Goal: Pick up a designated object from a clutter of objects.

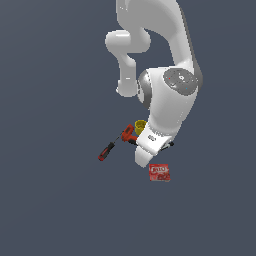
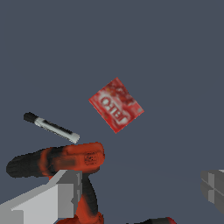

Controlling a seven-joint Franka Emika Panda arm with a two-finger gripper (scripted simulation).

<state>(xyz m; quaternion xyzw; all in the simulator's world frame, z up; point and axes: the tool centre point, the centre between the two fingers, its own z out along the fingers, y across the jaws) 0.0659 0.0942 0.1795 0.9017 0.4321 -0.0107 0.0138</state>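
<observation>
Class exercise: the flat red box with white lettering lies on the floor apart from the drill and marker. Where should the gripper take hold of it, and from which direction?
Probably from straight above, closing on two opposite edges of the red box. It lies flat, so only its thin edges offer grip, and they sit diagonal in the wrist view, so the gripper, now open, likely needs turning first. The marker and drill lie clear of it.

One box (image 1: 159, 172), drill (image 1: 128, 134), screwdriver (image 1: 106, 151), cup (image 1: 140, 125), marker (image 2: 52, 127).

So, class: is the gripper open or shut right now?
Open. The gripper shows its two fingers far apart in the wrist view, holding nothing.
</observation>
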